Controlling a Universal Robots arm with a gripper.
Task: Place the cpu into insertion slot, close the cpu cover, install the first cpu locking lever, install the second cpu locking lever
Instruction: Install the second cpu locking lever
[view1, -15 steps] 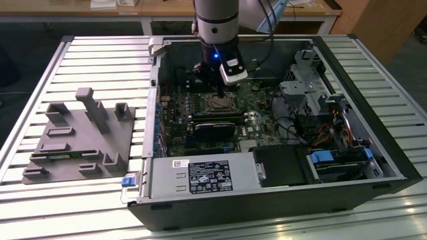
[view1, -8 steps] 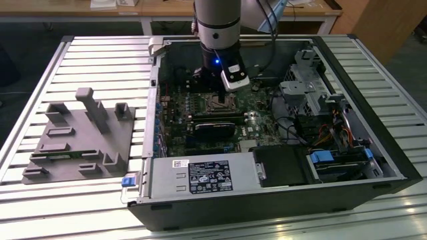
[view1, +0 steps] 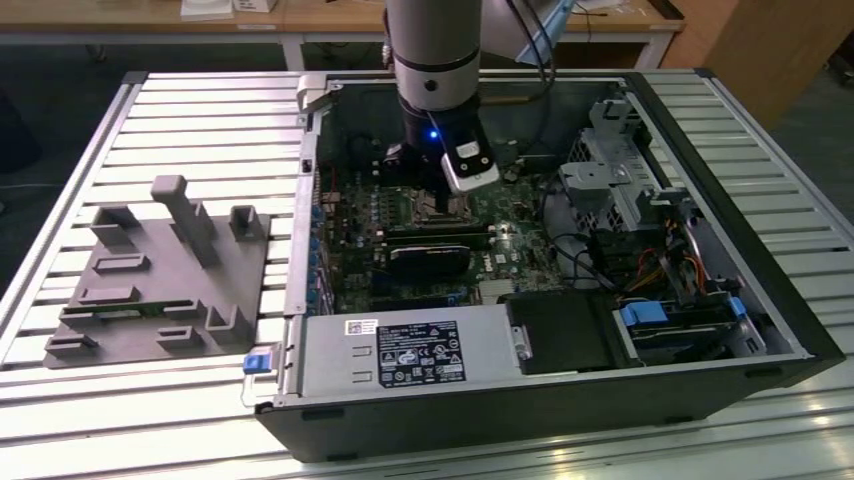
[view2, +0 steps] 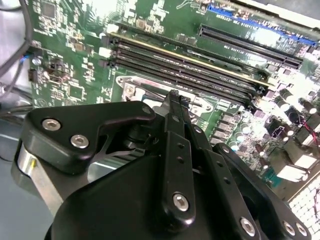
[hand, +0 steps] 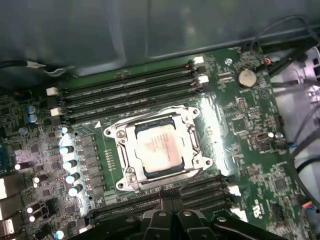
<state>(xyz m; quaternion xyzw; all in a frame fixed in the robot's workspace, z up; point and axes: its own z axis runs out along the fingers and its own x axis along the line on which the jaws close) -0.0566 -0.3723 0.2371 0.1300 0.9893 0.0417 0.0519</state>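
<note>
Cpu (hand: 158, 148), pale silvery, framed by cover (hand: 131, 139)

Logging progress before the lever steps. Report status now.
Gripper low over the motherboard, fingers together, holding nothing. Cpu seated in the insertion slot, cpu cover down around it. Nothing lying across the socket.

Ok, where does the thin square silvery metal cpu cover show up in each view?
Exterior view: the cpu cover lies on the green board inside the open case, under the arm's tip.
First wrist view: the cover frames the pale silvery cpu, between two banks of slots.
Second wrist view: a silvery corner of it shows beside the black gripper.
Shared landmark: the long black memory slots alongside it.
</note>
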